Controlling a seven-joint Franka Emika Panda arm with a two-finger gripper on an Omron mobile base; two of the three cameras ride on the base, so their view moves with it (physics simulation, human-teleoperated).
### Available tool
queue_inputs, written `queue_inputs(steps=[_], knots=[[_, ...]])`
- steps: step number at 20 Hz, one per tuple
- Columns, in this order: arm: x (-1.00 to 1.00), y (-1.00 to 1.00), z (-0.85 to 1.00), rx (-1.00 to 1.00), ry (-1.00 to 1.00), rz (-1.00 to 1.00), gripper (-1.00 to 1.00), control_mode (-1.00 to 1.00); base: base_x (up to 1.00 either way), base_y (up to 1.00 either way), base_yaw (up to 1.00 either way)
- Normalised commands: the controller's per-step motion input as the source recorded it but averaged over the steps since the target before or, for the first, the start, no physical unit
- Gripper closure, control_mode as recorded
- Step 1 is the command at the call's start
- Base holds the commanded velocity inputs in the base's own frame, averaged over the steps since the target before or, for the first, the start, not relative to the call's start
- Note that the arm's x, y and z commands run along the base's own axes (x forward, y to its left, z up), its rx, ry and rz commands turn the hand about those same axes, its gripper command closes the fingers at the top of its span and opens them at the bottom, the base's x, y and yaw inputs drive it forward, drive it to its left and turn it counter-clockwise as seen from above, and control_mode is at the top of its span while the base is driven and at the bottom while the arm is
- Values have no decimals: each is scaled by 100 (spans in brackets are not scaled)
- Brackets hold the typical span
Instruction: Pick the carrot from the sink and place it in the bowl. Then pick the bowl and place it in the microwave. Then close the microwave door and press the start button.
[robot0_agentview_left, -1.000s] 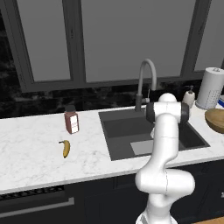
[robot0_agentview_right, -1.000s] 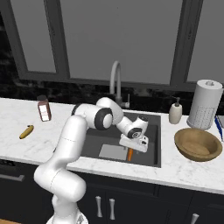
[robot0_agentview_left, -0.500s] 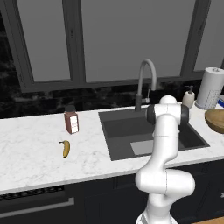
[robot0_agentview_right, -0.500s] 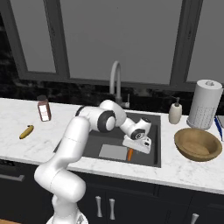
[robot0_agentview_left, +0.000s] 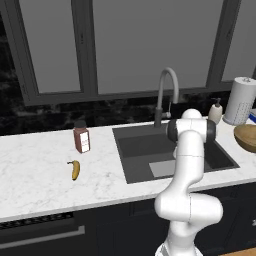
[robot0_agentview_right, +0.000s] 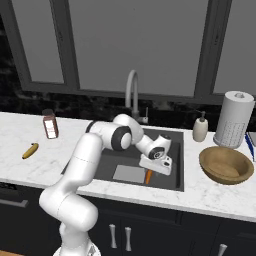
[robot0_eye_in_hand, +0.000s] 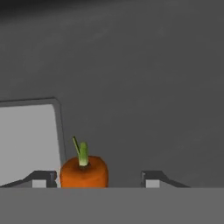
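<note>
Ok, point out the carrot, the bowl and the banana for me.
carrot (robot0_eye_in_hand: 84, 172), hand view, orange top by the green stem.
bowl (robot0_agentview_right: 226, 165), right base view, inner wall.
banana (robot0_agentview_left: 75, 169), left base view, middle of the peel.

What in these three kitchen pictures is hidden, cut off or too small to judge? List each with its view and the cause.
- Carrot: hand view, its lower length cut off at the bottom edge.
- Gripper: hand view, whether both fingertips touch the carrot cannot be told.
- Sink: left base view, the arm covers its middle.
- Bowl: left base view, cut off by the right edge.
</note>
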Motion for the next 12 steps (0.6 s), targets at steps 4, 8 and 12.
queue_inputs(steps=[4, 8, 12], knots=[[0, 20, -45, -6, 0, 0, -100, -100, 0, 0, 0], [0, 26, -62, -10, 0, 0, -100, -100, 0, 0, 0], [-2, 34, -80, -15, 0, 0, 100, -100, 0, 0, 0]])
